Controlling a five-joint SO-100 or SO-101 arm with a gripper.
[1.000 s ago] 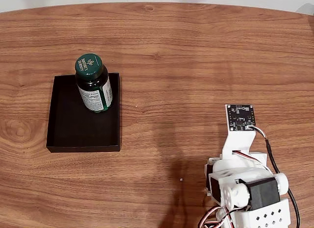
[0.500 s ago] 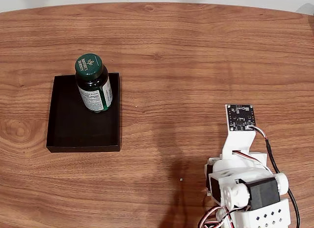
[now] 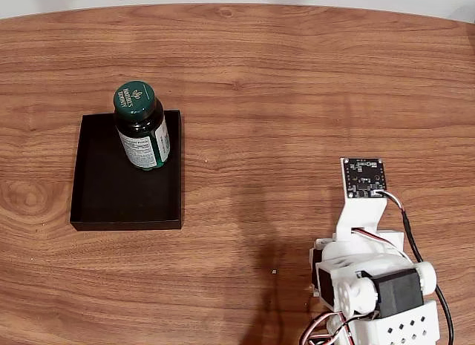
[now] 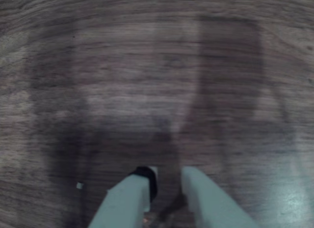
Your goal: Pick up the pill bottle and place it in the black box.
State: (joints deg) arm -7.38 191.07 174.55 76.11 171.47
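In the fixed view the pill bottle (image 3: 141,130), dark glass with a green cap and a white-and-green label, stands upright inside the black box (image 3: 104,204), near its back right corner. The arm (image 3: 371,286) is folded at the table's lower right, far from both. In the wrist view my gripper (image 4: 169,176) hangs close above bare wood. Its two pale fingers (image 4: 127,198) stand slightly apart with a narrow gap and nothing between them.
The brown wooden table (image 3: 297,78) stretches wide between the box and the arm. A small circuit board (image 3: 364,177) sits at the top of the folded arm, and cables (image 3: 412,245) trail along its right side.
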